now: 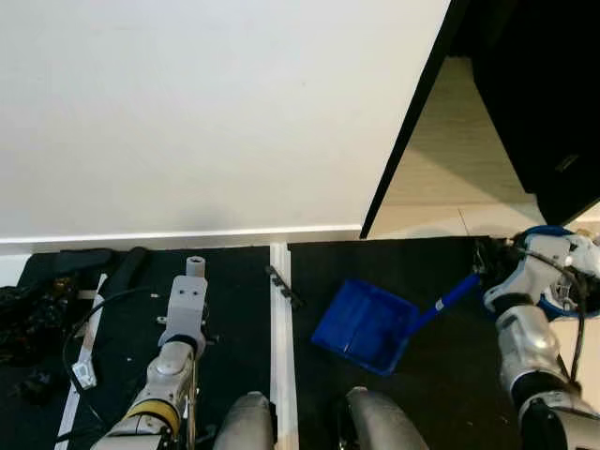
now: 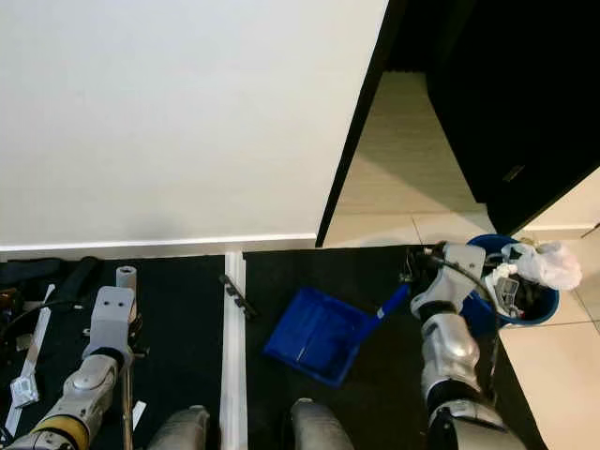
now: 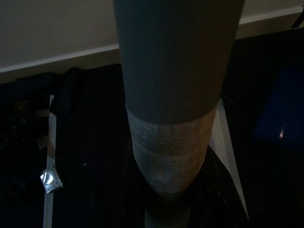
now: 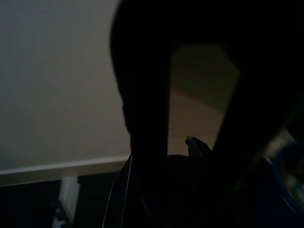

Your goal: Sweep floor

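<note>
A blue dustpan (image 1: pixel 366 325) lies on the black mat (image 1: pixel 441 366), its mouth turned to the left. Its blue handle (image 1: pixel 455 292) runs right into my right gripper (image 1: pixel 484 265), which is shut on the handle's end. My left gripper (image 1: pixel 190 292) is shut on a grey broom pole (image 1: pixel 195 265). In the left wrist view the pole (image 3: pixel 173 71) has a band of tape and runs down toward the floor. A small dark scrap (image 1: pixel 284 286) lies by the white strip (image 1: pixel 279 319) between the mats. A silver wrapper (image 3: pixel 51 179) lies at the left.
A blue bin (image 2: pixel 539 305) with white rubbish (image 2: pixel 551 264) in it stands on the tiles right of my right arm. A dark doorway and black cabinet (image 1: pixel 534 103) are at the upper right. Black clutter (image 1: pixel 33 314) and a cable lie at the far left.
</note>
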